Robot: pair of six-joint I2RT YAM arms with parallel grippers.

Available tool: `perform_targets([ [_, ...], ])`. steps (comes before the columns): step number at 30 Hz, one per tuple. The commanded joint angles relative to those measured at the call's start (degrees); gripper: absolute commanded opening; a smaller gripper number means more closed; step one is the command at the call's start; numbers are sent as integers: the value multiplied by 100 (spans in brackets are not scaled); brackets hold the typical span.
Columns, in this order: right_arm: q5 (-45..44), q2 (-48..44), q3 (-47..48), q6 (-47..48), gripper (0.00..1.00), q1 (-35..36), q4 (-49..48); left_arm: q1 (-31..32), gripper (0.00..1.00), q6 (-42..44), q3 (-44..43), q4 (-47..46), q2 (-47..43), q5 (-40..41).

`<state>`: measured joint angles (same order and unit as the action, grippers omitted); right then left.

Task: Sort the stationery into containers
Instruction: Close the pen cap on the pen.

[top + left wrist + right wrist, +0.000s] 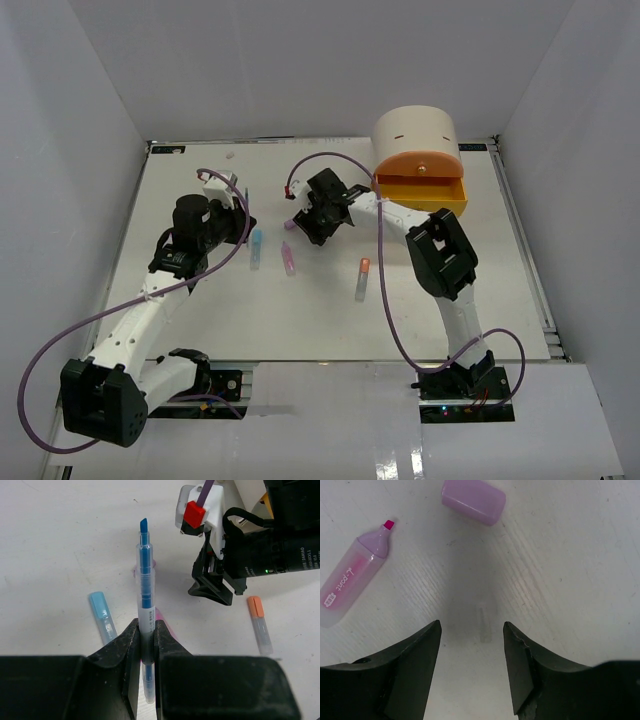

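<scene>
My left gripper (145, 625) (240, 222) is shut on a thin clear pen (145, 580) with a blue core, its bare blue tip pointing away. A pastel blue marker (102, 614) (256, 248) lies to its left, and a pink marker (289, 258) lies under it. My right gripper (472, 630) (303, 228) hangs open just above the table, with a small clear tube piece (484, 624) lying between its fingertips. Ahead of it lie an uncapped pink highlighter (351, 582) and a purple cap (473, 500). The cream organiser (415, 130) has its orange drawer (420, 192) pulled open.
An orange-capped marker (362, 278) (260, 622) lies mid-table, near the right arm's forearm. The right arm's wrist (235, 555) hangs close in front of the left gripper. White walls enclose the table on three sides.
</scene>
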<state>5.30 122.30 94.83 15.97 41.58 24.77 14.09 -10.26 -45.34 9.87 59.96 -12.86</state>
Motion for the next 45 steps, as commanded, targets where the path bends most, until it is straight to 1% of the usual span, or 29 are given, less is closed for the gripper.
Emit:
perform_targets([
  [1,50,197,466,284,58,-45,229,-20,0,77,43,-82,-178,65],
  [4,59,434,703,310,54,-63,405,-20,0,77,43,-82,-187,65],
  [7,76,540,800,311,52,-63,467,-20,0,68,34,-99,-178,-23],
  [11,33,619,774,258,47,-63,493,-20,0,51,52,-108,-178,-50],
  [16,-161,637,660,258,44,-54,528,-20,0,33,52,-126,-204,-94],
  [25,-205,576,599,258,30,-19,713,-20,0,42,52,-134,-205,-164],
  [26,-214,558,555,232,26,-19,722,-20,0,42,61,-160,-204,-199],
  [29,-249,427,423,188,19,-10,730,-20,0,42,69,-196,-222,-313],
  [30,-240,330,388,179,17,-10,722,-20,0,42,69,-205,-239,-348],
  [32,-196,216,274,126,9,-10,722,-20,0,42,87,-248,-257,-506],
  [33,-179,67,230,100,8,-10,713,-20,0,42,96,-266,-275,-568],
  [35,-117,-109,72,4,8,-10,652,-20,0,24,148,-371,-371,-717],
  [38,-56,-618,-113,-155,8,-1,502,-20,0,-46,253,-652,-485,-1234],
  [39,-38,-959,-235,-294,8,-1,441,-20,0,-63,271,-740,-503,-1610],
  [41,50,-1365,-385,-436,8,-1,126,-20,0,-107,289,-925,-512,-1946],
  [42,41,-1793,-560,-532,8,-1,-24,-20,0,-125,315,-943,-503,-2105],
  [43,24,-2006,-649,-707,8,-10,-165,-11,0,-134,324,-1169,-512,-2420],
  [44,-37,-2435,-745,-796,8,-10,-497,-11,0,-195,342,-1232,-521,-2553],
  [45,-55,-2639,-825,-893,8,-10,-665,6,0,-265,368,-1311,-538,-2668],
])
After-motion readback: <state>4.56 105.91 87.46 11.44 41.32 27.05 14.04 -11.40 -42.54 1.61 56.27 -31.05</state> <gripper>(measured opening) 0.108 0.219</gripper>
